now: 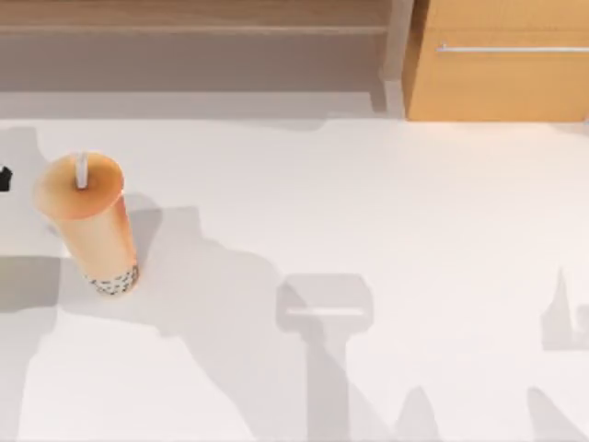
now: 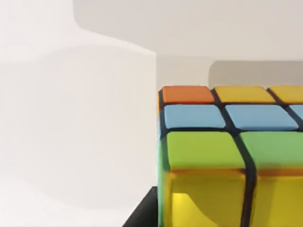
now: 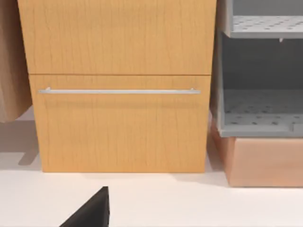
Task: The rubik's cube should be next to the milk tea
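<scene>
The milk tea stands upright on the white surface at the far left, lid and straw up, pearls at its base. The left wrist view looks closely onto the rubik's cube, orange, blue and green squares above yellow ones; whether the left jaws grip it cannot be told. The right wrist view faces a wooden drawer cabinet beside grey shelves; the right jaws' state cannot be told either.

Lighting: bright and even; you see no glare on the white counter. Shadows: soft grey arm-shaped shadows lie across the counter's near half; the milk tea casts one toward the right. Focus: the rubik's cube looks soft-edged up close. Edge distortion: none visible to you.
</scene>
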Controlling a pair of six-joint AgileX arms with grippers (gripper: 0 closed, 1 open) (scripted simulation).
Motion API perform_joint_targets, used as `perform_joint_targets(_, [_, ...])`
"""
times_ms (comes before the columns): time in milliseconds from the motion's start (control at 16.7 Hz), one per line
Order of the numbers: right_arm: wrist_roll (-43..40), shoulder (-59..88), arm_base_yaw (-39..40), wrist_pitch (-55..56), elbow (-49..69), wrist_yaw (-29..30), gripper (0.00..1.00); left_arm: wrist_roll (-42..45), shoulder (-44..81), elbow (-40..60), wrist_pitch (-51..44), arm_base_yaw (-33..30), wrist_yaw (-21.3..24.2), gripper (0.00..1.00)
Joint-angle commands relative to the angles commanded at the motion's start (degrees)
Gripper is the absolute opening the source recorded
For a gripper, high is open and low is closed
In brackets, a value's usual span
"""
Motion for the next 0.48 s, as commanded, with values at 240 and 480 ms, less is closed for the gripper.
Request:
perform_joint_targets(240, [0.0,0.0,0.0,0.0,0.0,0.0,1.00,0.1,-0.2,0.0,0.1,0.0,0.0,0.00])
perform_joint_targets(480, [0.0,0.0,0.0,0.0,0.0,0.0,1.00,-1.4,-0.3,0.1,2.1,0.6,-1.0,0.00])
